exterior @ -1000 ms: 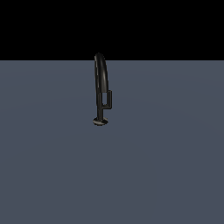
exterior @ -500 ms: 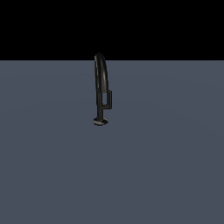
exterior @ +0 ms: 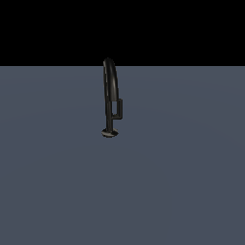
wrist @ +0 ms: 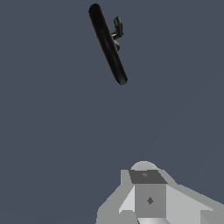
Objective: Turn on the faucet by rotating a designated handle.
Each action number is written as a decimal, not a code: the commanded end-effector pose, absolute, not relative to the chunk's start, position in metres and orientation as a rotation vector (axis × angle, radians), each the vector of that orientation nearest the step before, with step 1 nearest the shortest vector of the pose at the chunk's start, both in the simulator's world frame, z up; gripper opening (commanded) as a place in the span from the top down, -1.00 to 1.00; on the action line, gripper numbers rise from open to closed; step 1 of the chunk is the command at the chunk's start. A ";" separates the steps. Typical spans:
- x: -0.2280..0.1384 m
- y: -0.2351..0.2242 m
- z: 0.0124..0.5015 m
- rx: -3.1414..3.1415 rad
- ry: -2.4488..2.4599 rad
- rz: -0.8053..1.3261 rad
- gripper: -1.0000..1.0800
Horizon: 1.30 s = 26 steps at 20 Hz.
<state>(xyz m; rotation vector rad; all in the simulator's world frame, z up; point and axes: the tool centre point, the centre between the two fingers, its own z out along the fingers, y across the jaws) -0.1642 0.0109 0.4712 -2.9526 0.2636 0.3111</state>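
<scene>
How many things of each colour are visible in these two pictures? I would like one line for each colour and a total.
Black: 1, the faucet with its handle attached
Grey-blue: 1, the flat surface
Light grey: 1, the gripper in the wrist view only
Total: 3

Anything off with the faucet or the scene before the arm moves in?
Nothing stands out. The faucet stands upright on its base disc on the plain grey floor, with the handle intact on the exterior view's right of the stem. The gripper is well clear of it, touching nothing.
</scene>
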 end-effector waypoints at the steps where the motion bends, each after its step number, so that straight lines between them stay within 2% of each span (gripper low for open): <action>1: -0.150 0.012 0.466 -2.915 0.305 0.361 1.00; 26: -0.014 0.015 0.389 -2.453 0.675 0.821 1.00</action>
